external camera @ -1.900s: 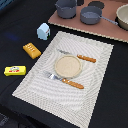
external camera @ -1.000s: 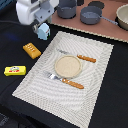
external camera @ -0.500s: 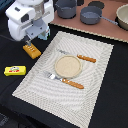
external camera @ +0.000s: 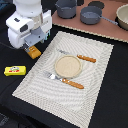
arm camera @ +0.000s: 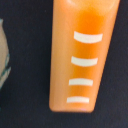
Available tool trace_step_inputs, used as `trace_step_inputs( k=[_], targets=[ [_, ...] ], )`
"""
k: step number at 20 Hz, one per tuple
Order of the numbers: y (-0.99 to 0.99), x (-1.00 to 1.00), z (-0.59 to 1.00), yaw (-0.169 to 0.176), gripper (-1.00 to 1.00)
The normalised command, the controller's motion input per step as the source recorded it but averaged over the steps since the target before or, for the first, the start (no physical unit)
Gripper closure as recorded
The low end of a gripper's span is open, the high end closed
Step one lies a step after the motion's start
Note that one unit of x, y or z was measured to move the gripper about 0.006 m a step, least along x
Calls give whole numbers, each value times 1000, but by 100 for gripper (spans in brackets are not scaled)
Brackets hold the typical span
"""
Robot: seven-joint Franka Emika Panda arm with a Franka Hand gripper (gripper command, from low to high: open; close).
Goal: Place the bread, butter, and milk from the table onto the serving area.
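The bread [arm camera: 86,55], an orange-brown loaf with pale dashes, fills the wrist view. In the exterior view most of it [external camera: 34,52] shows under my gripper [external camera: 31,47], on the black table [external camera: 20,100] beside the mat's left edge. The gripper hangs just above the loaf, its fingers look apart and hold nothing. The butter [external camera: 15,71], a yellow box with a red label, lies further left on the table. A pale, blue-edged shape in the wrist view [arm camera: 4,57] is probably the milk; the arm partly hides it in the exterior view. The serving area [external camera: 97,87] is a cream mat.
A tan plate [external camera: 67,66], a fork [external camera: 66,80] and a knife [external camera: 81,57] lie on the mat. A reddish-brown board [external camera: 107,31] with grey pots [external camera: 91,15] stands behind it. A bowl [external camera: 123,16] sits at the far right.
The arm has come into the exterior view from the upper left and lowered over the bread, partly covering the milk. The bread, butter and mat have not moved.
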Motion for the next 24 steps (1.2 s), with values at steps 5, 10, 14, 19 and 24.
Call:
trace_step_inputs(
  k=[5,10,14,19,24],
  targets=[
    [-11,-299,-318,-5,-100],
    [-37,-308,-332,-1,-100],
    [-30,-282,-349,0,-100],
    [-3,-168,-239,0,100],
    [0,-78,-142,0,100]
  ],
)
